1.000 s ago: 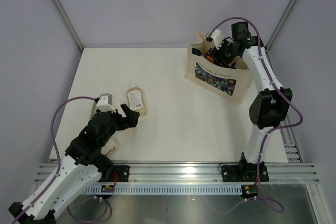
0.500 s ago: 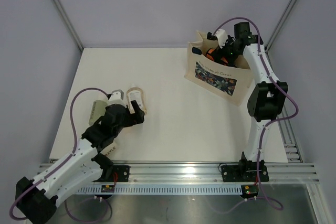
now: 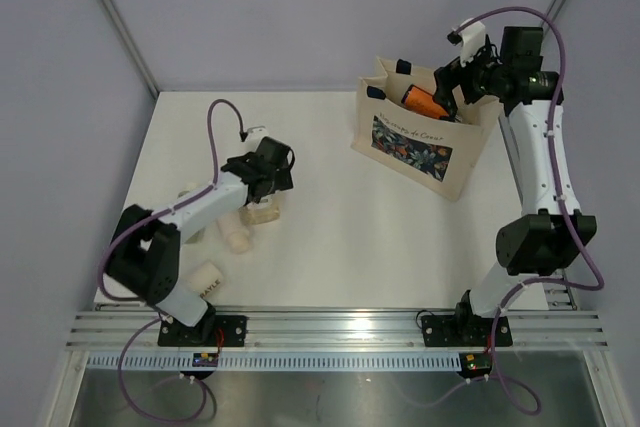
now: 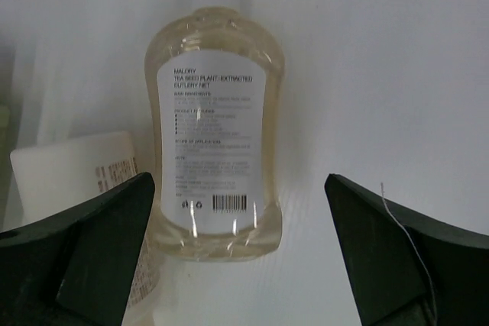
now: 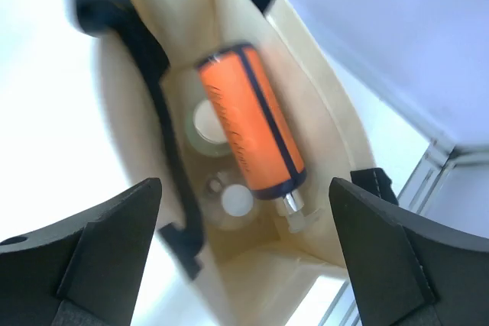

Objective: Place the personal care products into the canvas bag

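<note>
Clear bottle (image 4: 214, 135) lay flat, label up, on counter (image 3: 340, 227), left of centre in top view, white tube (image 4: 72, 169) just beside it. Left gripper (image 4: 237, 182) hovered above, jaws wide, straddling bottle's base. Best looked: descend centred, avoid tube, pinch at narrower waist. Right gripper (image 5: 244, 185) gaped empty over canvas bag (image 3: 415, 142), orange tube (image 5: 248, 131) inside.

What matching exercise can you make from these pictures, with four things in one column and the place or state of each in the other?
Column A
1. orange tube
2. yellowish bottle
3. canvas bag
4. right fingers

Column B
a. open, over the bag
b. lying flat on the table, label up
c. inside the bag
d. standing at the far right of the table

Pairs: 1-c, 2-b, 3-d, 4-a
</note>
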Robot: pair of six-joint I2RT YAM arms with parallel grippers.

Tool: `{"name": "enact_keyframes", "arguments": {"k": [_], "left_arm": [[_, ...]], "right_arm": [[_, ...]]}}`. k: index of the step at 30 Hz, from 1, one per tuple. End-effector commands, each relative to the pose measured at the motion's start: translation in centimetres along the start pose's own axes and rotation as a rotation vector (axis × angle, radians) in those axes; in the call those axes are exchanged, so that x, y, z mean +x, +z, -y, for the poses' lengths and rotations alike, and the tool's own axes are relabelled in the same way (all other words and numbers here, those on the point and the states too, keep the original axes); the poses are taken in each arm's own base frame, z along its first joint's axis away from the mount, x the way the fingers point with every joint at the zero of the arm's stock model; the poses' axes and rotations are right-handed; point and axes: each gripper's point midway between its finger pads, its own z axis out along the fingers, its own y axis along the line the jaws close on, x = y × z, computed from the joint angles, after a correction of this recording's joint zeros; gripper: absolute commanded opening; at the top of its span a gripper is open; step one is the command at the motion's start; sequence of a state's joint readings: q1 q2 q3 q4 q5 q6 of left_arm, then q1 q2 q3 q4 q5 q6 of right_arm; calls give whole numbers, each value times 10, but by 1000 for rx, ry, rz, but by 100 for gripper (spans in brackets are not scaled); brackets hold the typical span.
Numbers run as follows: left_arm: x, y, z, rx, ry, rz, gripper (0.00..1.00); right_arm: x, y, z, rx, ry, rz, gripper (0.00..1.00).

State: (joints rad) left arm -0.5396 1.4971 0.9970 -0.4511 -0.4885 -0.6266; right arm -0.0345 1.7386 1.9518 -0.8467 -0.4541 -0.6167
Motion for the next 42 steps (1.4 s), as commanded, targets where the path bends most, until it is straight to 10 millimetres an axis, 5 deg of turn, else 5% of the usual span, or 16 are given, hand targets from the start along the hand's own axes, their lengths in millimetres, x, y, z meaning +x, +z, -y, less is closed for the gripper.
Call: {"name": "enact_keyframes", "arguments": {"k": [1,6,14,16,28,30,34,35,36,38,42], "left_arm": [[-22,17,-18,-182,15,10,99],[-7,53,-27,-300,69,-119,99],[33,78,-34,-257,78,-268,99],[49,82,-29,-205,69,-335,99],[59,74,-14,-35,95,-453,97],[59,72,-4,35,94,-458,86],[76,75,18,208,43,-547,30],[79,78,24,247,26,-558,5],[90,76,31,297,-6,-604,0],[86,76,45,388,-46,-576,0],[67,45,84,668,-134,-506,0]], "right_arm": [[-30,-28,-22,-31,6,122,100],[-41,-55,-45,-61,25,194,100],[-29,-71,-84,-159,91,240,100],[-24,-73,-95,-189,110,247,100],[-19,-91,-123,-254,144,292,100],[-20,-95,-127,-264,146,301,100],[-20,-100,-130,-264,143,305,100],[-20,-101,-131,-261,138,307,99],[-19,-102,-130,-254,135,304,100],[-18,-105,-132,-249,130,301,100],[-8,-103,-140,-279,145,284,99]]}}
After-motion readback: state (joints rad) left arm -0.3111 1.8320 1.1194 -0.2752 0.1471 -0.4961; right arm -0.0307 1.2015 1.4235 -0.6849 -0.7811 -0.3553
